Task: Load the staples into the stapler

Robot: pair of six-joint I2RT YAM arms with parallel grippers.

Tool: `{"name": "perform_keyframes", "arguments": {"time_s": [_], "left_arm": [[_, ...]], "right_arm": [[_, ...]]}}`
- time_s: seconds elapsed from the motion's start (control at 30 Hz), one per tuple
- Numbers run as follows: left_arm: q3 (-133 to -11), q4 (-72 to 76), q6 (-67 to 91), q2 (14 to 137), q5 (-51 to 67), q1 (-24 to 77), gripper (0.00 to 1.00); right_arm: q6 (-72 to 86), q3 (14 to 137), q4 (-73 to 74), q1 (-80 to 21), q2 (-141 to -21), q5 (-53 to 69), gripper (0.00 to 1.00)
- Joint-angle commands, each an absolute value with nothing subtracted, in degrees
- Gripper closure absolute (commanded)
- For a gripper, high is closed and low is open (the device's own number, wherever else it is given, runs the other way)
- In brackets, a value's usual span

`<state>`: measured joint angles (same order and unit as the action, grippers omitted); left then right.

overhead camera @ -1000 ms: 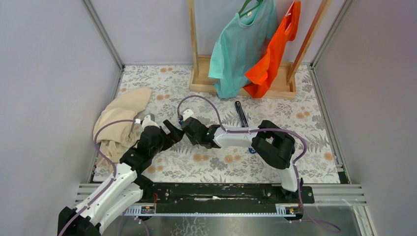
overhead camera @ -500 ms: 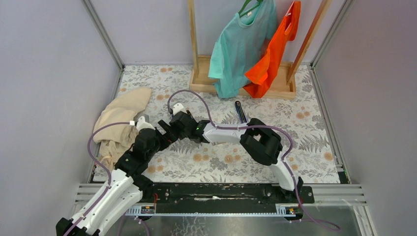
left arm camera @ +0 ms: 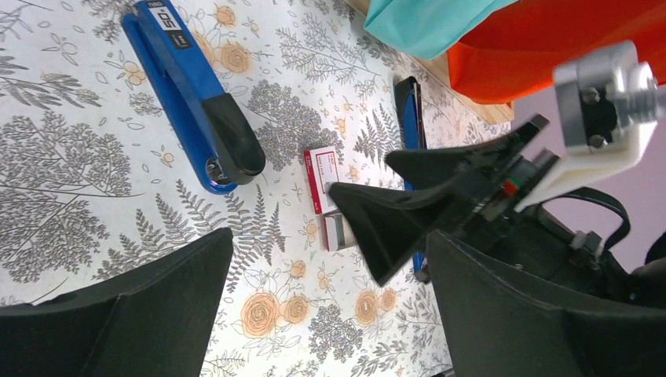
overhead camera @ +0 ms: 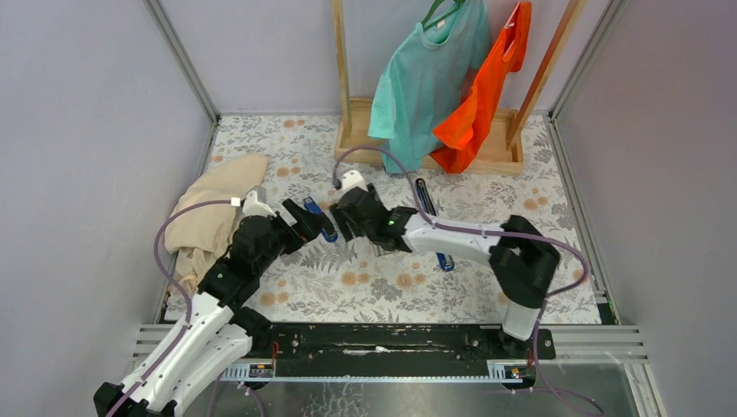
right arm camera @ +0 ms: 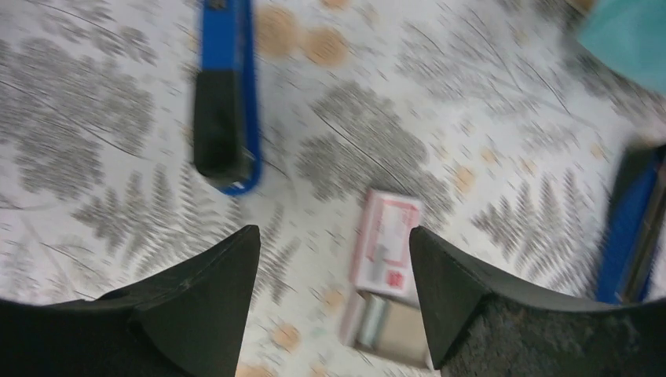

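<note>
The right gripper [right arm camera: 333, 232] is moving well above a small red-and-white cardboard staple box [right arm camera: 386, 243], its jaws parted fairly wide with nothing between them. The left gripper [left arm camera: 330, 236] is spread as wide as it goes, also empty. It faces the box from the other side, close to the right one.

The staples [right arm camera: 385, 326], a small silvery-grey block, lie on the floral-print table [overhead camera: 391, 287], touching one short end of the box. That view is blurred, so I cannot tell whether they sit loose or in a slid-out tray. A blue stapler with a black nose [right arm camera: 226, 94] lies closed, near the box on its left. A second blue stapler [right arm camera: 632, 220] lies to the box's right, further off, and seems to be opened out flat, though the arm hides part of it.

The main risk, as I judge it, is the pick itself. The block is low and butted against the box, so wide jaws coming down could clamp the box along with it, or nudge the staples away. Squeezing too hard might snap the strip into pieces. With both grippers this close, their fingers could also knock together.
</note>
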<state>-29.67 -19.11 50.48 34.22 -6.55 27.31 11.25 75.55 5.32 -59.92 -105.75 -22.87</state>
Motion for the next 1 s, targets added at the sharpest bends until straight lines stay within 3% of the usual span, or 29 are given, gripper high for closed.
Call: {"name": "perform_keyframes", "arguments": {"time_s": [0.0,0.5,0.97], "left_arm": [[-30.70,-12.85,48.43,38.36,-0.40,26.89,0.00],[-30.69,4.48,52.09,54.13,13.74,28.20,0.00],[-32.57,13.53,53.66,66.22,15.97,31.80,0.01]], "right_arm": [[13.98,66.51,7.21,-56.47,-96.81,-26.98,0.23],[20.18,45.28,11.32,-45.49,-79.94,-32.81,0.22],[22.09,42.86,10.67,-38.93,-82.86,-24.40,0.42]]}}
